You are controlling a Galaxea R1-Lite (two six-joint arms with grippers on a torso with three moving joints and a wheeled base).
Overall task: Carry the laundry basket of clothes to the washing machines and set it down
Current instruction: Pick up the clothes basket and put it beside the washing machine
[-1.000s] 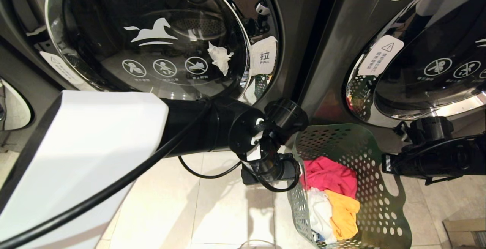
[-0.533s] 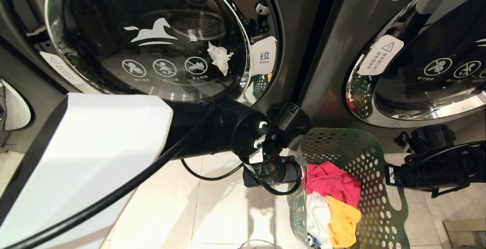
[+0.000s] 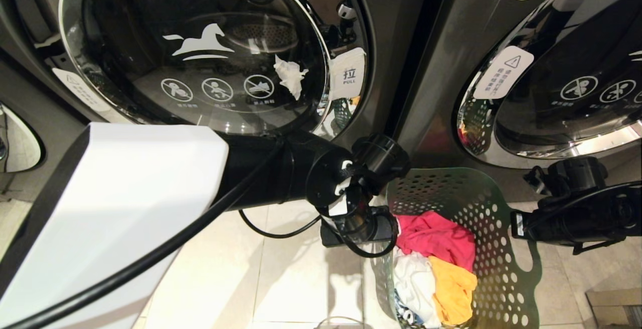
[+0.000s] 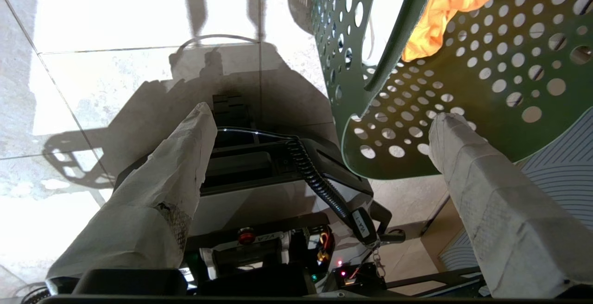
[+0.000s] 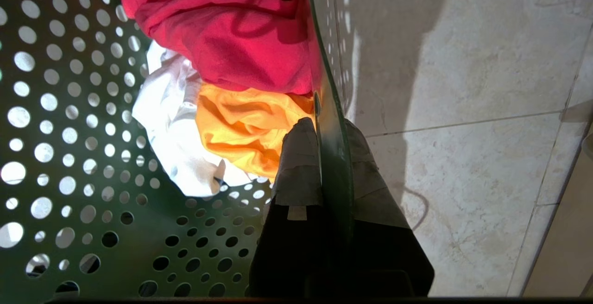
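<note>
The dark green laundry basket (image 3: 481,203) hangs tilted just in front of two washing machines, between the left one (image 3: 200,48) and the right one (image 3: 567,83). The clothes lie inside it: a pink-red piece (image 3: 441,236), a white one (image 3: 411,284) and a yellow-orange one (image 3: 454,289). My right gripper (image 5: 327,130) is shut on the basket's rim (image 5: 331,109), one finger inside and one outside. My left gripper (image 4: 324,114) is open beside the basket's flared rim (image 4: 463,63). One taped finger (image 4: 468,165) overlaps that rim without gripping it.
A white tissue scrap (image 3: 290,75) sticks to the left machine's glass door. Pale floor tiles (image 3: 281,279) lie below. My own base (image 4: 259,193) with a coiled cable (image 4: 315,174) sits under the left gripper. A cardboard box (image 3: 614,309) stands at the lower right.
The right arm and the basket dipped slightly, then came back up. The basket's left wall now hangs lower and the clothes have slid toward it. The left gripper stays open.
</note>
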